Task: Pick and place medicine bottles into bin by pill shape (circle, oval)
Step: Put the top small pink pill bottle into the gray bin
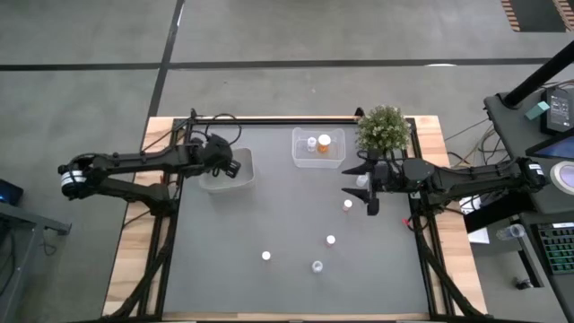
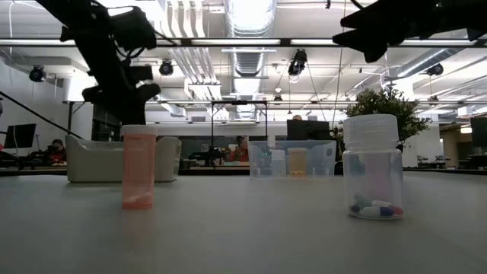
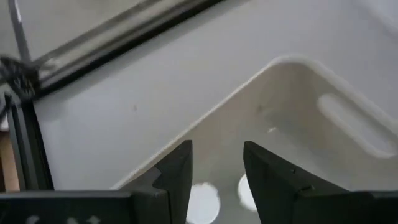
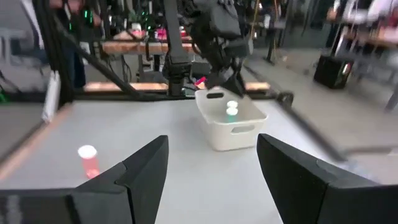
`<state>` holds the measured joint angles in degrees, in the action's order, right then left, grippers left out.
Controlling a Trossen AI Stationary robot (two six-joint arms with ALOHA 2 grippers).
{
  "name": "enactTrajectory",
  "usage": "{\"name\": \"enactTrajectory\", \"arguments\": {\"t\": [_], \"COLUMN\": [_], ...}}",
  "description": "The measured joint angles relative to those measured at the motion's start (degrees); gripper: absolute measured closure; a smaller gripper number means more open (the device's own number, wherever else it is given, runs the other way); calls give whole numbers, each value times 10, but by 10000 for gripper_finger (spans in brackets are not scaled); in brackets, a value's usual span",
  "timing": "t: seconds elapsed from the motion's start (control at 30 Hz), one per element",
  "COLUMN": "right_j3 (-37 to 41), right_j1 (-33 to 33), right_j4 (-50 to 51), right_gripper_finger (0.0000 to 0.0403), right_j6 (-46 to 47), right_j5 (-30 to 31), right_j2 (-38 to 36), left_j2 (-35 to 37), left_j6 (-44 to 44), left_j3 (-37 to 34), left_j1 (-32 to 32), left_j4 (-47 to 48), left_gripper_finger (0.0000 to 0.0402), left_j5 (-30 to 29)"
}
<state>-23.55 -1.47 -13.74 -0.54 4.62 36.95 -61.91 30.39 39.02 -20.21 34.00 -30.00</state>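
Two white-capped medicine bottles (image 3: 203,203) stand in the white bin (image 1: 242,175) at the table's far left. My left gripper (image 3: 217,171) hangs open and empty just above them; it also shows in the high view (image 1: 230,165). My right gripper (image 4: 211,180) is open and empty, high over the table's right side (image 1: 364,187), in front of the plant. Two more bottles (image 1: 317,142) stand in the clear bin (image 1: 316,161). Several bottles stand upright on the table, among them an orange one (image 2: 138,167) and a clear one with pills (image 2: 372,169).
A bushy potted plant (image 1: 384,128) stands at the far right corner, close behind my right arm. Loose bottles (image 1: 330,240) are spread over the near middle of the table. People and desks show in the room beyond the table.
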Motion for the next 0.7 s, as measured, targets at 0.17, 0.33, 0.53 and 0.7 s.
{"name": "enactTrajectory", "arguments": {"t": [0.17, 0.33, 0.53, 0.7], "right_j3": [0, -16, -86, -178], "right_j1": [-4, -16, -32, -33], "right_j4": [18, 72, 219, 412], "right_gripper_finger": [165, 165, 165, 165], "right_j6": [166, 295, 391, 462], "right_j5": [-3, -6, -6, -5], "right_j2": [0, 7, 74, 172], "left_j2": [35, 75, 109, 109], "left_j6": [-52, -103, -165, -211], "left_j3": [33, 51, 45, 44], "left_j1": [4, 25, 65, 93], "left_j4": [-1, -33, -121, -174], "left_gripper_finger": [274, 274, 274, 274], "left_j5": [8, 8, 11, 13]}}
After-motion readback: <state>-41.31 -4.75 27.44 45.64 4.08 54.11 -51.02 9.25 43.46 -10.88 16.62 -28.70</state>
